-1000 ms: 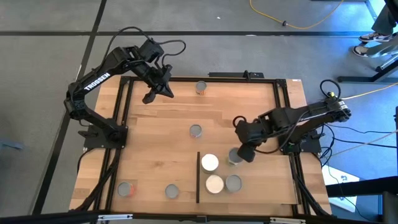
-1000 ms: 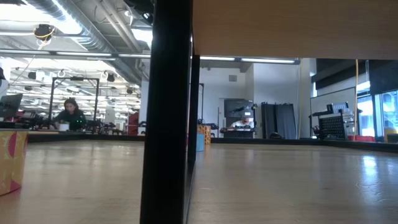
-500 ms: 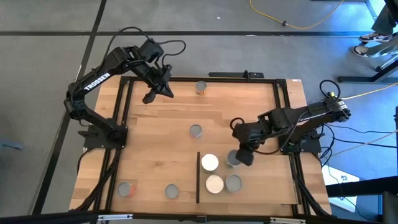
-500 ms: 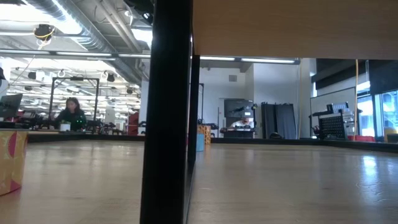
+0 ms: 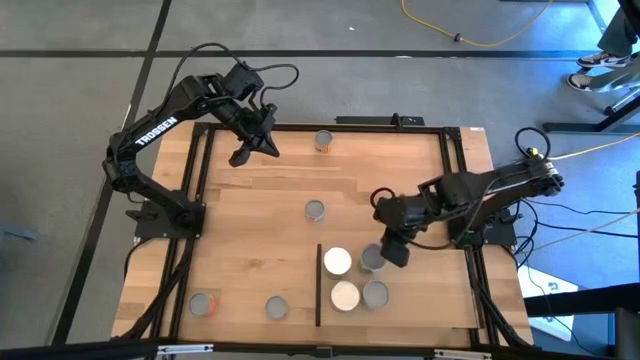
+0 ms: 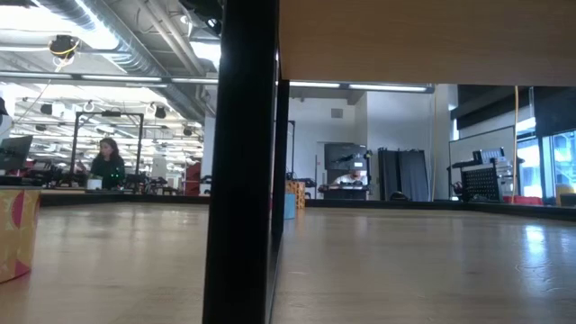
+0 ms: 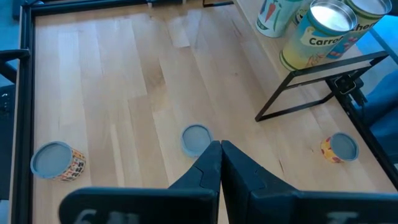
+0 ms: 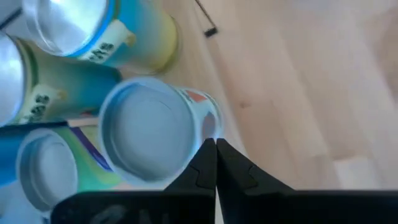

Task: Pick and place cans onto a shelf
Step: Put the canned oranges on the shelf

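From above: wooden tabletop (image 5: pixel 260 220) in a black frame, shelf (image 5: pixel 400 290) at the near right with its dark strip (image 5: pixel 319 285) along the left edge. Four cans on the shelf: two white-topped (image 5: pixel 337 261) (image 5: pixel 345 296), two grey-topped (image 5: pixel 375 294) (image 5: pixel 371 257). Right gripper (image 5: pixel 392 255) just beside the upper grey one, fingers pinched together, gripping nothing. Left gripper (image 5: pixel 240 157) above the far left corner of the table, fingers likewise closed and empty. Loose cans elsewhere: far edge (image 5: pixel 323 141), middle (image 5: pixel 315 211), near left (image 5: pixel 204 304), near centre (image 5: pixel 276 308).

At table height: a black post (image 6: pixel 241 162) up close, bare wood behind, a seated person (image 6: pixel 107 164) far off in the room, a patterned object (image 6: pixel 18 232) at the edge.

From the left wrist: closed fingertips (image 7: pixel 219 155) over the table, a grey-topped can (image 7: pixel 196 139) just beyond them, two more (image 7: pixel 55 160) (image 7: pixel 340 147) to either side.

From the right wrist: closed fingertips (image 8: pixel 214 155) against the rim of a grey-topped can (image 8: pixel 149 134), other cans packed around it.
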Controlling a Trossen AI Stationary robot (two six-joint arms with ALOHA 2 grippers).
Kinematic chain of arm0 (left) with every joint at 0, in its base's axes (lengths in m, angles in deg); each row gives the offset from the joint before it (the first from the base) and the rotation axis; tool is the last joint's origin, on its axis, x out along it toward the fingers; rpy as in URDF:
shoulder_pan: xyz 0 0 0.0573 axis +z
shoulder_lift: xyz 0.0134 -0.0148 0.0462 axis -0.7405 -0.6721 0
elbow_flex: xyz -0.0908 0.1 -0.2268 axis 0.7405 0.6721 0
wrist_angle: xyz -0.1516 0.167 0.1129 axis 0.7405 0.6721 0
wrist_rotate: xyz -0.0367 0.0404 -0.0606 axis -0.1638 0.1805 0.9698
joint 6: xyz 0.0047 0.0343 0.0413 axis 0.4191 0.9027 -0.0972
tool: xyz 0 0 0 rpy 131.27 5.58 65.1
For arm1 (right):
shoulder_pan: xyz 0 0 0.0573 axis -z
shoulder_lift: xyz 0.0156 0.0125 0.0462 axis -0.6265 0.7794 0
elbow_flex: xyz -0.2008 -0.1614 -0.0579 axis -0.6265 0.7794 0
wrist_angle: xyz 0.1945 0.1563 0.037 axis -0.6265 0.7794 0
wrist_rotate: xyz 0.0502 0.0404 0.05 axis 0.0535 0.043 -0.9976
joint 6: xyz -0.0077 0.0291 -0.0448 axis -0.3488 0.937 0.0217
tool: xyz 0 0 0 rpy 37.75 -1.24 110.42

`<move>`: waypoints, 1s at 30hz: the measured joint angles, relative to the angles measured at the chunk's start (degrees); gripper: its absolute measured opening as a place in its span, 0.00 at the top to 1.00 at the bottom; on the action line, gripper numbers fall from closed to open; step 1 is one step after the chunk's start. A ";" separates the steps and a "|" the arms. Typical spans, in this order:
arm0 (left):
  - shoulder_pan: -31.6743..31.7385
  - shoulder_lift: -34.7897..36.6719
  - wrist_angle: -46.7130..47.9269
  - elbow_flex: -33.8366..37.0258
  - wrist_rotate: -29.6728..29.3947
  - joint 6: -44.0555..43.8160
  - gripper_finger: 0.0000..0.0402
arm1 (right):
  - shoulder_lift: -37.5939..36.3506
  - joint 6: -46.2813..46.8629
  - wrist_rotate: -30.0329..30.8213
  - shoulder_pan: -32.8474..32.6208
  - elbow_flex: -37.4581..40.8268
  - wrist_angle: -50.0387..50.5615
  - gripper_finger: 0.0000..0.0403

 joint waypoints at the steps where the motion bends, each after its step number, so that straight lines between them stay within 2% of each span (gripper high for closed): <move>1: 0.00 0.00 0.00 0.00 0.00 0.02 1.00 | 0.00 0.39 1.09 -0.29 -1.05 1.78 1.00; 5: -0.04 0.00 0.57 0.00 0.01 -1.21 1.00 | -0.07 1.95 6.14 -1.53 -5.52 7.50 1.00; 9: -1.38 0.11 7.22 0.00 -0.11 -2.48 1.00 | -0.11 1.76 12.06 -2.54 -8.19 10.01 1.00; 14: -6.35 2.32 13.78 0.00 -1.92 -5.42 1.00 | -0.09 0.50 17.75 -2.74 -9.02 11.58 1.00; 20: -15.51 7.85 13.68 0.00 -11.07 -19.39 1.00 | -0.09 0.00 20.53 -2.74 -9.02 11.62 0.99; 24: -21.03 11.79 12.52 0.00 -14.53 -34.84 1.00 | -0.09 -2.35 21.48 -2.72 -9.02 11.62 0.99; 27: -24.64 13.06 12.37 -0.02 -20.18 -44.98 1.00 | -0.09 -3.97 21.59 -2.72 -9.02 11.59 0.99; 30: -27.56 13.45 13.95 -0.02 -23.25 -49.85 0.99 | -0.09 -5.18 21.57 -2.72 -9.02 11.59 0.99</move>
